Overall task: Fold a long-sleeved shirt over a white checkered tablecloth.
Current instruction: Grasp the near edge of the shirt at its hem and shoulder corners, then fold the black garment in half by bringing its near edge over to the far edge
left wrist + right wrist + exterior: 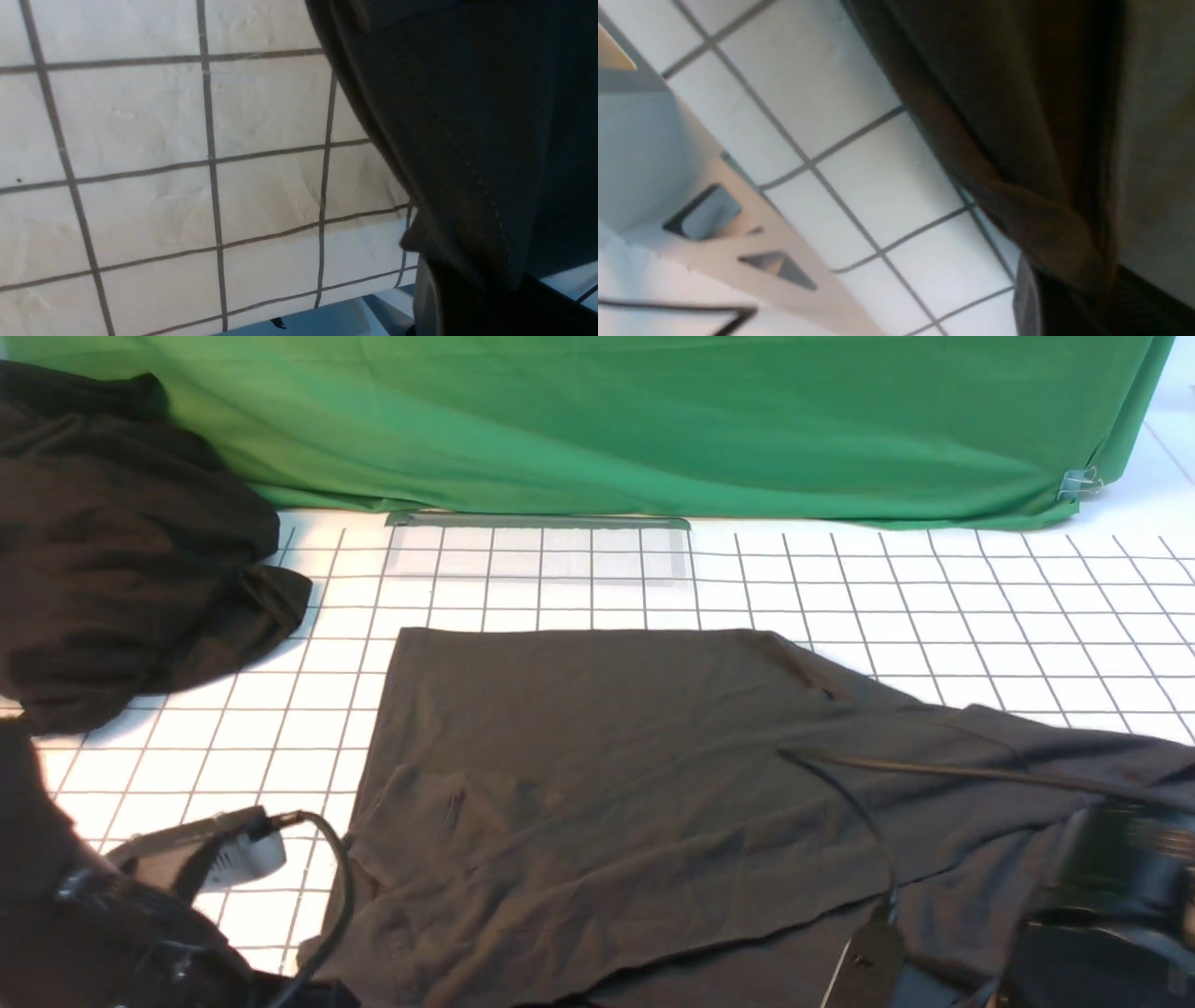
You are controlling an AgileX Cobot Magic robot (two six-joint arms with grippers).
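Observation:
The long-sleeved shirt (pixel 607 775), charcoal and soft, lies spread over the white checkered tablecloth (pixel 934 597), its near edge lifted at both front corners. In the left wrist view my left gripper (pixel 467 291) is shut on a stitched edge of the shirt (pixel 467 116), which rises off the tablecloth (pixel 140 140). In the right wrist view my right gripper (pixel 1078 291) is shut on a bunched fold of the shirt (pixel 1017 93) above the tablecloth (pixel 808 93). The left arm (pixel 140 896) is at the near left and the right arm (pixel 1111 896) at the near right.
A blacker lumpy heap of fabric (pixel 121 551) sits at the far left. A plain green cloth (pixel 653 420) hangs across the back, with a clip (pixel 1078 483) at its right end. A clear flat sheet (pixel 541 555) lies before it. The table's edge frame (pixel 752 252) shows beside the right gripper.

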